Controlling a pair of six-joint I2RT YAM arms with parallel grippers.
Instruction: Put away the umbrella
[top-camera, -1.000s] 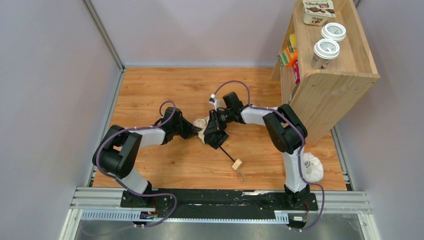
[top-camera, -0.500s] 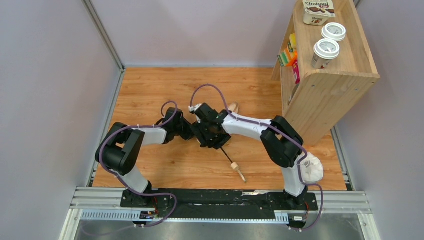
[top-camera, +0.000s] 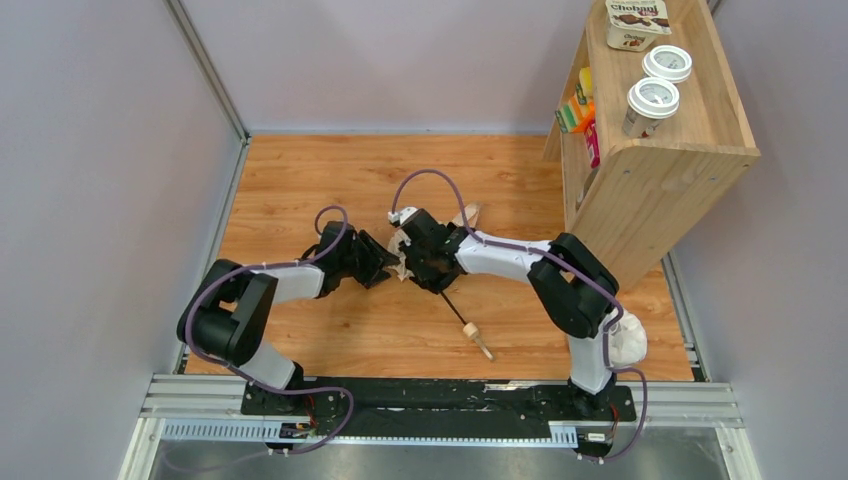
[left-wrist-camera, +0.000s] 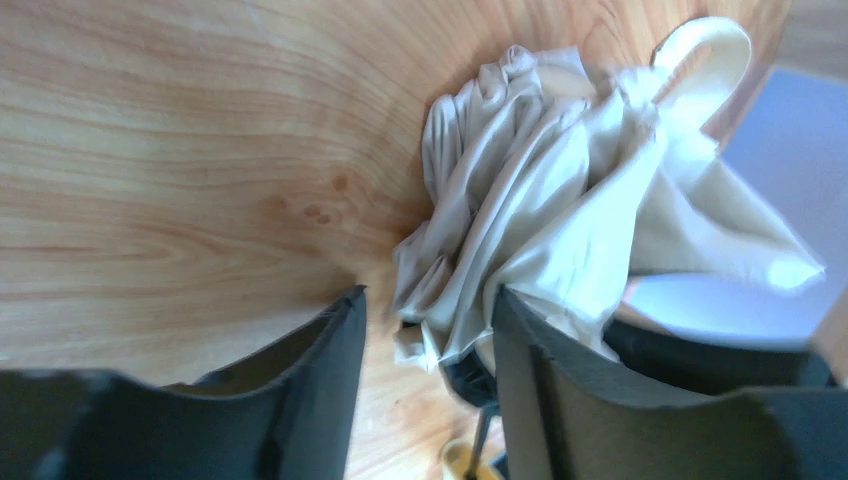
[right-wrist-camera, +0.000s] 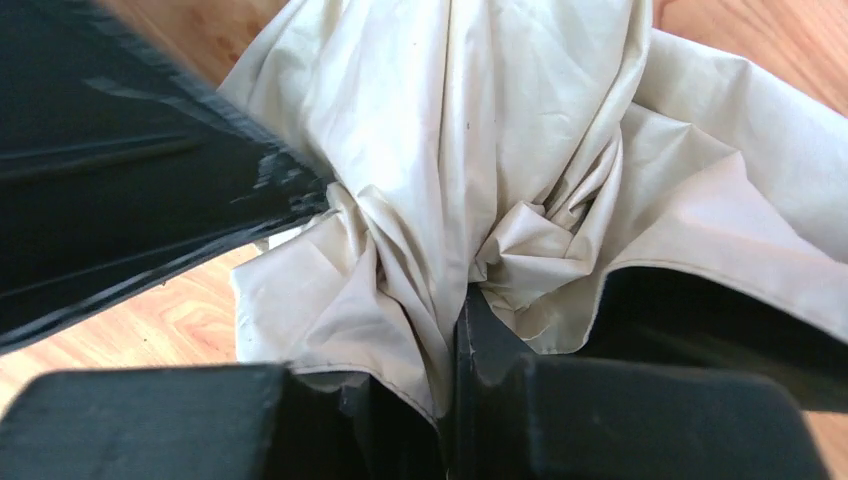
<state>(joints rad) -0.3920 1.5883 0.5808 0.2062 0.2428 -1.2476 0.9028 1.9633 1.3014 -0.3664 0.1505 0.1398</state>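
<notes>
The umbrella lies on the wooden floor in the middle of the top view. Its crumpled cream canopy (top-camera: 402, 256) is bunched between both grippers, and the strap tab (top-camera: 468, 214) sticks out behind. The thin dark shaft (top-camera: 455, 308) runs toward me to the small wooden knob handle (top-camera: 476, 335). My left gripper (top-camera: 384, 268) is open at the canopy's left side; in its wrist view the fabric (left-wrist-camera: 540, 200) hangs loosely in front of the spread fingers (left-wrist-camera: 320, 390). My right gripper (right-wrist-camera: 455, 370) is shut, pinching a fold of the canopy (right-wrist-camera: 470, 150).
A wooden shelf unit (top-camera: 660, 160) stands at the back right with two lidded cups (top-camera: 652, 100) and a Chobani box (top-camera: 637, 20) on top. A white lumpy plastic bag (top-camera: 626, 338) sits by the right arm's base. Grey walls close in on the left and back.
My left gripper has opened and let go of the canopy. My right gripper swung left, opened, and closed again on the fabric. The handle stayed about where it was.
</notes>
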